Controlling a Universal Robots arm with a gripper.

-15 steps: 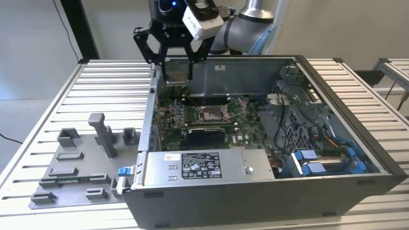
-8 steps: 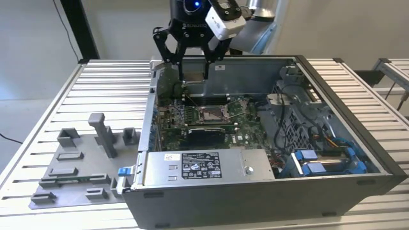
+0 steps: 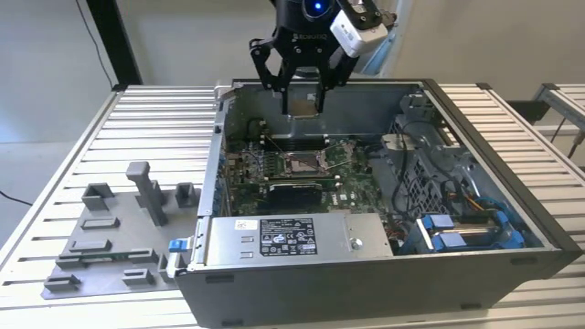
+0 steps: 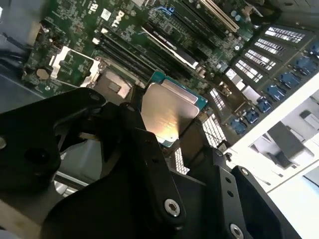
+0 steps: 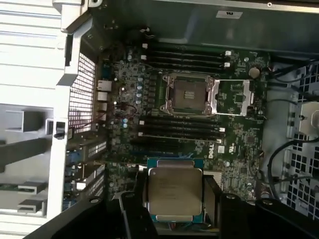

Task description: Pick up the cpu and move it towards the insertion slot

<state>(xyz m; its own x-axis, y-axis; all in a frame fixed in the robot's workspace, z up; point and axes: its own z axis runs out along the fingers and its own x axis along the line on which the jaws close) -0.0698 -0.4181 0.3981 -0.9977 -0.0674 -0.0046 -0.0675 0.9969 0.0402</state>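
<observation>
Claw (image 3: 303, 103): clamped on the cpu (image 5: 174, 195), chip held flat between the fingers (image 4: 149, 164), metal top facing the wrist cameras. Raised above the open computer case (image 3: 539, 226) on the desk (image 3: 155, 130). Insertion slot (image 5: 189, 93): below the claw on the motherboard (image 5: 239, 139), offset toward the case middle, frame open, well apart from the chip.

Inside the one open computer case (image 3: 384, 274) sat one motherboard (image 5: 239, 134) with one insertion slot (image 5: 188, 93). One cpu (image 5: 174, 193) hung above that case in the one tool (image 3: 303, 110). One grey fixture plate (image 3: 109, 253) lay on the counter (image 3: 155, 130) beside the case.
</observation>
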